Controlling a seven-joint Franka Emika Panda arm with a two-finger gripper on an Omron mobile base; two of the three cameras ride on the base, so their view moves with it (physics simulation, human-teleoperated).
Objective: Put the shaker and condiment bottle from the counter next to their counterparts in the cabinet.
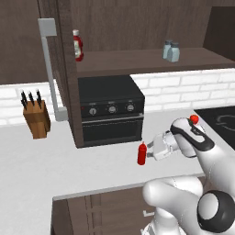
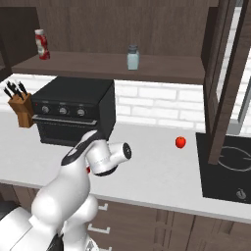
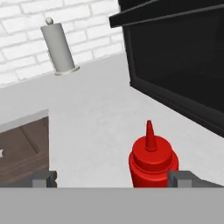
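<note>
On the kitchen counter [image 1: 46, 156], a plain unlabelled condiment bottle [image 3: 152, 161] – end effector [image 3: 116, 179] low beside it, released, jaws straddling it.

Even, shadowless rendered light; slightly soft, perhaps low-resolution.

So there's a black toaster oven [image 1: 110, 111] sitting against the white brick wall [image 1: 183, 89]. Left of the oven, a wooden knife block [image 1: 36, 117] with dark-handled knives. Right of the oven, a small red apple [image 2: 180, 142], then a black cooktop [image 2: 228, 164] further right.
</note>
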